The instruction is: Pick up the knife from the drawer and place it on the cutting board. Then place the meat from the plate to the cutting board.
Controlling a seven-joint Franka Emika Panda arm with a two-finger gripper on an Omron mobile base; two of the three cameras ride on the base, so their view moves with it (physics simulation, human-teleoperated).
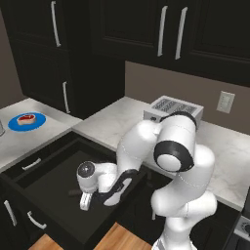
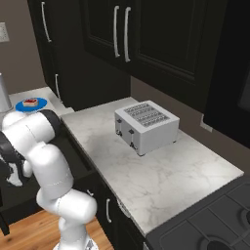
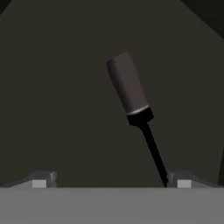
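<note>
The drawer (image 1: 49, 180), one wide black one, stands pulled out below the marble counter (image 1: 117, 119), with the gripper (image 1: 85, 201) reaching down inside it, its jaws spread wide apart. One blue plate (image 1: 27, 121) sits on the counter beyond the drawer, carrying one steak (image 1: 26, 118). The hand view alone reveals the single knife (image 3: 133, 105) lying on the drawer floor.

light: even, soft, rendered | shadows: faint | drawer (image 1: 49, 183) interior: very dim | blur: slight softness throughout
</note>
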